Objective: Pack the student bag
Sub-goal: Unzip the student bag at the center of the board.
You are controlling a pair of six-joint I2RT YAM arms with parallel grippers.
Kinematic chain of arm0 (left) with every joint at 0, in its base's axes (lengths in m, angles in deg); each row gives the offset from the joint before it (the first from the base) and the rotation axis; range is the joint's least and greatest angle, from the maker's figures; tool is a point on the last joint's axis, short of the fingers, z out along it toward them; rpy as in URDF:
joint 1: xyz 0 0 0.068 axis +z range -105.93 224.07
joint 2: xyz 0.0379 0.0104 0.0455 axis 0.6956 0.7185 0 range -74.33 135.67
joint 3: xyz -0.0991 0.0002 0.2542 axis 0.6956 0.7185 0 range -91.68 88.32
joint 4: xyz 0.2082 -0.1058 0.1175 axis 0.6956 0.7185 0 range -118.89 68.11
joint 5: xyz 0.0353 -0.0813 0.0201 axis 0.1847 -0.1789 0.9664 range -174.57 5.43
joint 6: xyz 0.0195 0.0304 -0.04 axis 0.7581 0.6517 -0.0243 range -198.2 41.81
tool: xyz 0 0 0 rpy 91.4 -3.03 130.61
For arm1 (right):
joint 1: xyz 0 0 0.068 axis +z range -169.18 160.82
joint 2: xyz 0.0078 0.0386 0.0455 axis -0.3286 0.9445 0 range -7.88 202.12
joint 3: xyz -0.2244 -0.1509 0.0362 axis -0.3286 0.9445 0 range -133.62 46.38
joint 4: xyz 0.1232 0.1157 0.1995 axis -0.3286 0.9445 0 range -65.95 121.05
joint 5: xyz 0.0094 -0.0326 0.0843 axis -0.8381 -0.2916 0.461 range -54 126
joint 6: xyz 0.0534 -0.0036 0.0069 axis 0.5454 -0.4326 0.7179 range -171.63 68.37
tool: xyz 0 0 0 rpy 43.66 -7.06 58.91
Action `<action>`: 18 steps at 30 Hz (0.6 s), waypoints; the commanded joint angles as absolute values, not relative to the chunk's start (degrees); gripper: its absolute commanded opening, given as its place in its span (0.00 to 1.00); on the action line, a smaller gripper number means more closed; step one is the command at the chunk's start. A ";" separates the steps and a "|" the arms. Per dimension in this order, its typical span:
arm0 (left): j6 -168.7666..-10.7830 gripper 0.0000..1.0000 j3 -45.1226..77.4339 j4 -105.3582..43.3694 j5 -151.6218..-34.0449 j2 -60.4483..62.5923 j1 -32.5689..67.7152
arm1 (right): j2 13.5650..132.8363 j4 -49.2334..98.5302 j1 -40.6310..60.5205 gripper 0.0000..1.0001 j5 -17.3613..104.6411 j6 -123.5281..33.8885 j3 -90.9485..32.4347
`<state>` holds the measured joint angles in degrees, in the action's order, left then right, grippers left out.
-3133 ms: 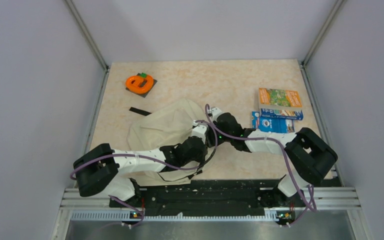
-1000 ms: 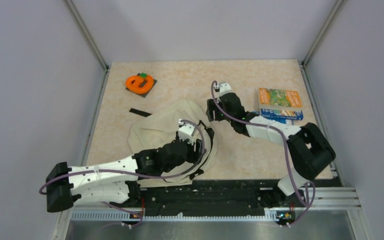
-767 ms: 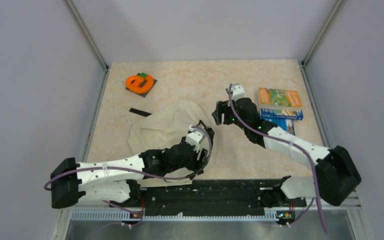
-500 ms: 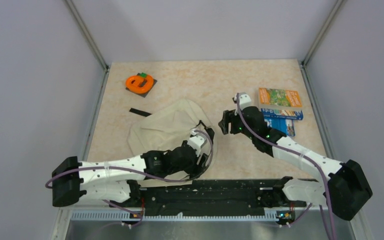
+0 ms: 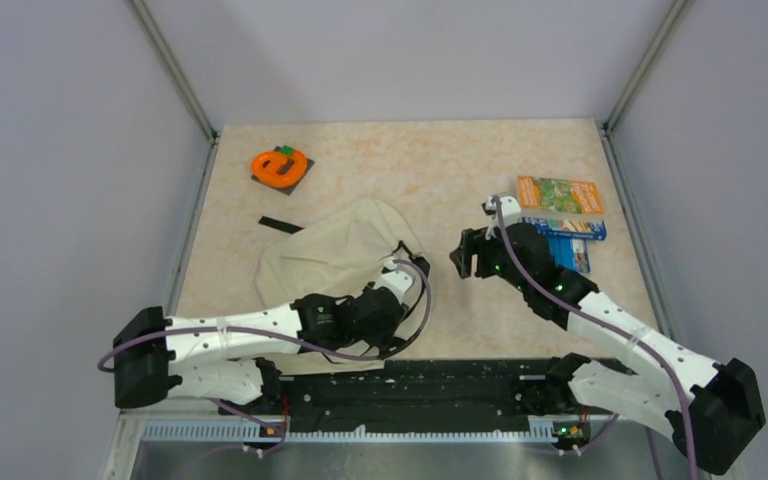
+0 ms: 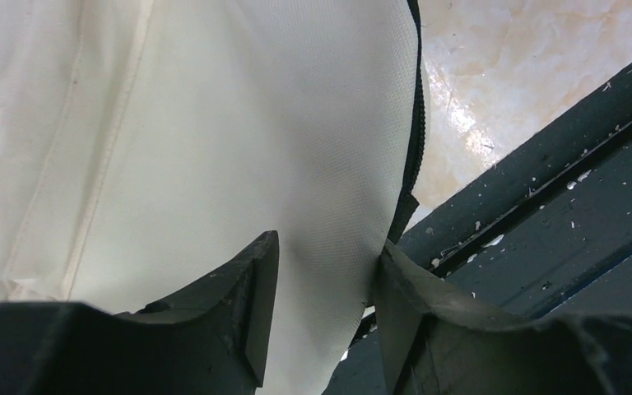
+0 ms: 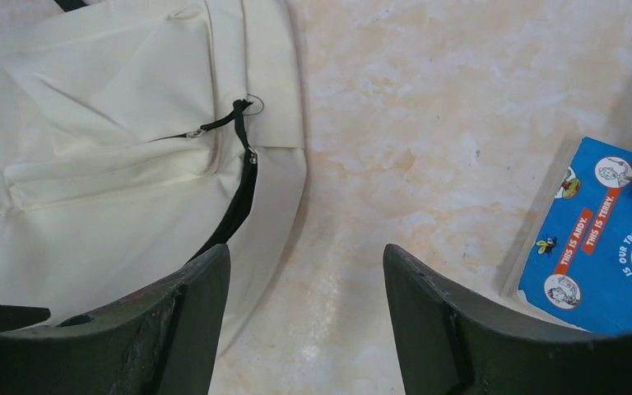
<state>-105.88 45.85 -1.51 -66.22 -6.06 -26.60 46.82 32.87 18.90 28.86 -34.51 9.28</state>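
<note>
The student bag [image 5: 325, 258] lies flat on the left half of the worktop [image 5: 410, 165]. Its near end reaches the black rail in front of the arm bases, and its body runs away from that edge at a slant. The left claw [image 6: 322, 262] is right on its near right corner. Cream fabric fills the gap between its two fingers, with the black zipper trim [image 6: 415, 123] running just past the right one. Whether those fingers have actually pinched the cloth or only straddle it, I cannot tell from here.

The right claw [image 7: 304, 271] hangs with its jaws apart and nothing between them, over bare worktop. This is the relation that counts: the bag sits on its left, with the zipper pull [image 7: 248, 105] and the dark curved zipper line on the edge facing it. The blue booklet [image 7: 605, 234] lies just beside it on the right, and the orange booklet [image 5: 560, 195] sits beyond that, toward the far side.

So the left arm is the nearer one for the bag and the right arm for the booklets. My guess is the zipper comes first, because that seam looks barely parted and offers no mouth for a booklet.
</note>
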 commanded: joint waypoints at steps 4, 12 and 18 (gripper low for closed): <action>-104.82 0.49 42.95 3.83 -61.60 -9.54 -26.76 | 44.13 35.95 19.05 0.67 26.86 -34.87 9.31; -106.55 0.10 41.66 4.50 -57.23 -8.18 -26.53 | 43.45 35.78 19.05 0.67 27.13 -33.67 10.16; -101.32 0.00 28.25 8.55 -62.96 -8.74 -15.42 | 42.04 33.49 19.05 0.68 31.47 -29.29 11.72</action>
<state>-105.20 38.06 8.60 -60.21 -7.42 -23.32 44.17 36.28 18.90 28.27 -33.07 10.41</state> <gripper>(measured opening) 0.026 0.676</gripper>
